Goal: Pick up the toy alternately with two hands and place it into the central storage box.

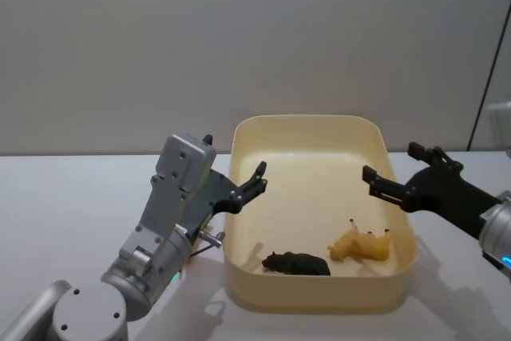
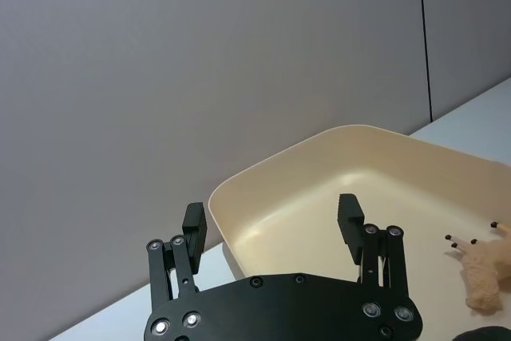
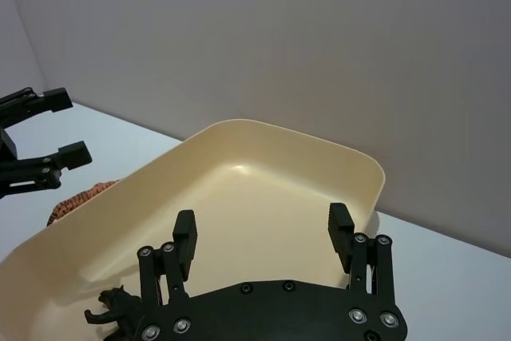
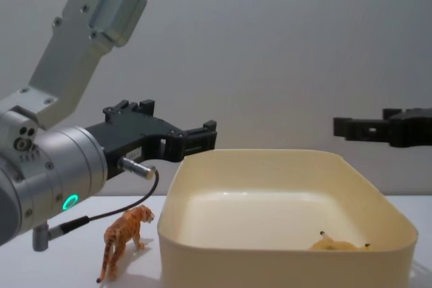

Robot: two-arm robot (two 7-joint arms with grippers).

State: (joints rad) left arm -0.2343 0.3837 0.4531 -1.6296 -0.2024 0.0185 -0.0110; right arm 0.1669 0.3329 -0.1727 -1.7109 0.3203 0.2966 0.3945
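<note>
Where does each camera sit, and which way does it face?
Head view: on the head, looking down into the tub with a black animal and a yellow animal; left gripper and right gripper flank it.
Chest view: lower, looking across at the tub's wall and a tiger; left arm looms.
Left wrist view: behind the left gripper's open fingers, facing the tub.
Right wrist view: behind the right gripper's open fingers, facing the tub and left gripper.
Shared: chest and right wrist views both show the tiger.
</note>
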